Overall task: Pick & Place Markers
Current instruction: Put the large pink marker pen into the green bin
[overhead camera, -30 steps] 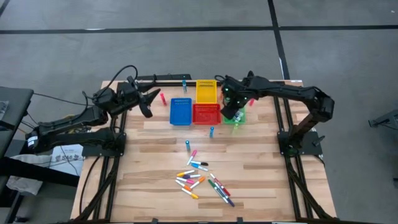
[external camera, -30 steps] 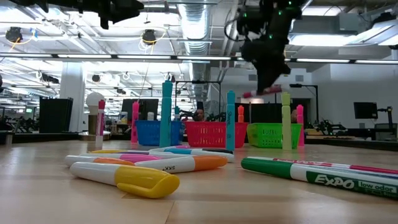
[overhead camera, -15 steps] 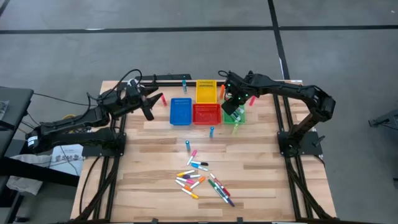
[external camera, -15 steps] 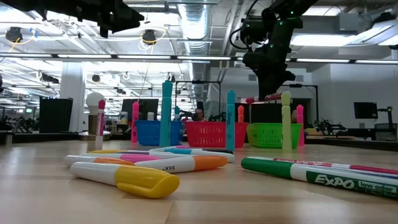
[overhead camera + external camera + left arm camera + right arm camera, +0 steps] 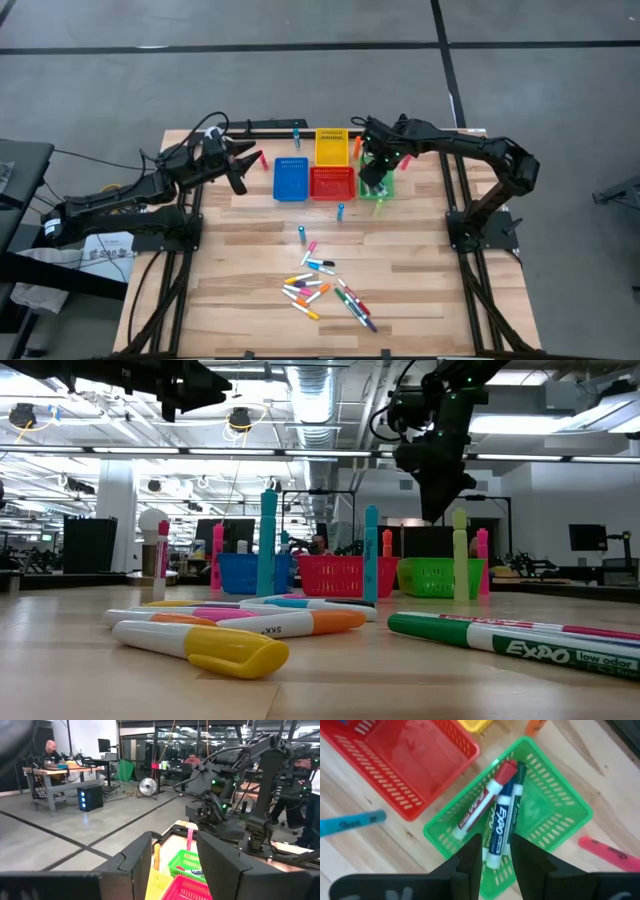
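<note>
At the near edge of the wooden surface (image 5: 420, 290) lies a loose cluster of markers (image 5: 325, 292) in mixed colours; in the low view a yellow-capped highlighter (image 5: 200, 643) lies nearest, with an orange-capped one (image 5: 290, 622) behind it and a green Expo marker (image 5: 490, 640) to the right. Farther in, two blue markers (image 5: 302, 233) stand upright, apart from each other, one of them (image 5: 340, 212) closer to the bins.

Beyond them sits a row of bins: a blue bin (image 5: 291, 179) on the left, a red bin (image 5: 332, 184) in the middle, a green bin (image 5: 379, 187) on the right, and a yellow bin (image 5: 332, 147) behind the red one. The right wrist view shows four markers lying together inside the green bin (image 5: 555, 815): a red-capped Expo marker (image 5: 482, 802), a blue Expo marker (image 5: 499, 827) and two green ones (image 5: 516, 795). A pink highlighter (image 5: 604, 851) lies on the wood just outside that bin.

The right pincer (image 5: 375, 172) hangs directly above the green bin, its fingers (image 5: 470, 857) parted a little and holding nothing. The left pincer (image 5: 240, 165) waits over the far left of the surface, left of the blue bin, its fingers (image 5: 137, 862) apart and empty. A pink marker (image 5: 262, 158) stands just right of it. A person (image 5: 50, 751) sits at a bench in the room beyond.
</note>
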Action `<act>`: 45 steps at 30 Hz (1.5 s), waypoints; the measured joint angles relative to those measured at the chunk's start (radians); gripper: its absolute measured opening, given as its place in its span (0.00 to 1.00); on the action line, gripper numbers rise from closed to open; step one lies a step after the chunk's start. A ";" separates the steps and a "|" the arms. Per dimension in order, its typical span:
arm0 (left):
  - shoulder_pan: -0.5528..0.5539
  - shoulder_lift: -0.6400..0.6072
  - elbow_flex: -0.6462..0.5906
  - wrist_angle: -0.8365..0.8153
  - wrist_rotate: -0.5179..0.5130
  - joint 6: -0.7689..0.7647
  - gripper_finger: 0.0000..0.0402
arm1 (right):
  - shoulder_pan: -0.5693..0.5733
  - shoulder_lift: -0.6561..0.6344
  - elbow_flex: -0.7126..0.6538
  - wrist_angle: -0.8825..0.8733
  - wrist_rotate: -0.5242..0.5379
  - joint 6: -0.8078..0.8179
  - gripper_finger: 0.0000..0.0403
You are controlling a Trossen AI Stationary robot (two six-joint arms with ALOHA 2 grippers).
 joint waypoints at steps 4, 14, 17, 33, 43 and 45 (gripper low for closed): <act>0.000 0.000 0.000 0.000 0.000 -0.002 0.39 | 0.006 -0.031 0.016 -0.014 0.012 -0.004 0.23; 0.000 -0.034 0.000 -0.113 -0.029 -0.004 0.39 | 0.058 -0.202 0.016 0.037 0.224 0.043 0.19; 0.000 -0.048 0.000 -0.221 -0.044 -0.020 0.39 | 0.085 -0.257 0.016 0.051 0.247 0.085 0.19; 0.000 -0.102 0.000 -0.617 -0.318 -0.301 0.45 | 0.304 -0.452 0.016 0.056 0.526 0.188 0.18; 0.000 -0.082 0.126 -0.863 -0.441 -0.324 0.45 | 0.347 -0.475 0.016 0.087 0.601 0.121 0.18; 0.000 -0.059 0.133 -0.887 -0.441 -0.351 0.45 | 0.346 -0.479 0.015 0.119 0.601 0.068 0.18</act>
